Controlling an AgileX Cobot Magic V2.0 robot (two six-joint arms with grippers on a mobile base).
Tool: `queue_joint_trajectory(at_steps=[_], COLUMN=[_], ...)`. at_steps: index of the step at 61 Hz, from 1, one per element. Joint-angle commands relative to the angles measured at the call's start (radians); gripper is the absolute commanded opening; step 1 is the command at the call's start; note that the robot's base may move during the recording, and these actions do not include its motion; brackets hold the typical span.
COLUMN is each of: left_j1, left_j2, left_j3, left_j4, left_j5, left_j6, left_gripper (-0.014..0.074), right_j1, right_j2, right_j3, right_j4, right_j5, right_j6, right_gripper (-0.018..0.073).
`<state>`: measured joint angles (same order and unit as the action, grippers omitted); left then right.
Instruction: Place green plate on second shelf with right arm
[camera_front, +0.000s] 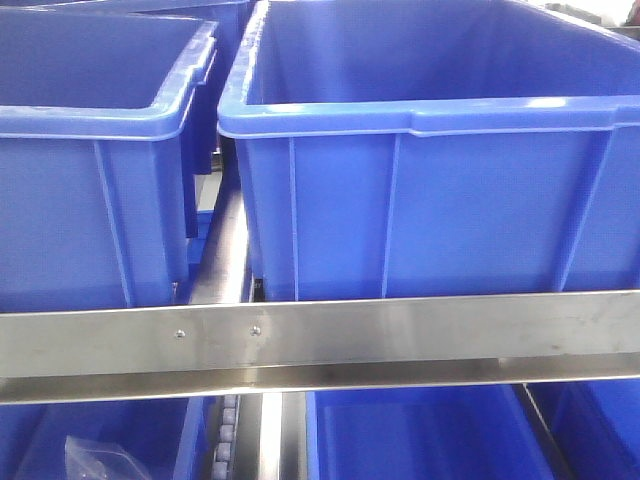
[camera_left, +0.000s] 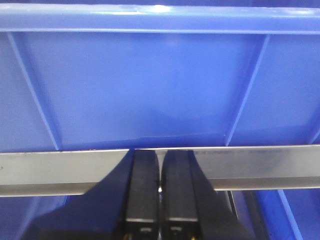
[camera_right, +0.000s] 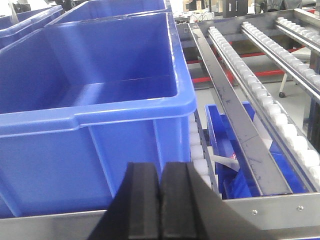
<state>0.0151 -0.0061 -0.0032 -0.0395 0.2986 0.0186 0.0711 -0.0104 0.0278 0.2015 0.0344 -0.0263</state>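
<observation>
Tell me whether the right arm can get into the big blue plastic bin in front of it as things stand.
Probably yes. The right arm's black two-fingered gripper sits shut, low in front of the blue plastic bin; the bin's top is open and looks empty, so lifting over its rim should give access.

Two big blue plastic bins (camera_front: 420, 180) are sitting side by side behind a shiny steel rack rail (camera_front: 320, 335), with more blue bins showing on the level underneath. White roller conveyor tracks (camera_right: 270, 100) are running off to the right, another small blue bin (camera_right: 225, 145) sitting below them.
</observation>
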Motion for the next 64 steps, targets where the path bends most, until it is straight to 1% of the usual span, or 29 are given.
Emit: queue_joint_trajectory(at_steps=[1,9,12,64], left_j1=[0.001,0.001,0.001,0.001], left_j2=[-0.021,-0.021,-0.021,-0.021], left_j3=[0.04,0.04,0.04,0.04], left_j4=[-0.001,-0.001,-0.001,-0.001], left_j5=[-0.08,-0.08,-0.08,-0.08], left_j6=[0.002,0.002,0.002,0.002], left_gripper=[0.0124,0.0124,0.0124,0.0124], right_j1=[-0.004,-0.004,-0.004,-0.004], right_j2=[-0.017,-0.017,-0.017,-0.017], right_j3=[-0.006,-0.006,-0.006,-0.006], right_j4=[-0.03,-0.168,-0.189,-0.189], right_j5=[-0.082,-0.11,-0.113,-0.096], right_j6=[-0.008,0.068,0.082,0.082], right_gripper=[0.0055,0.0055,0.0055,0.0055])
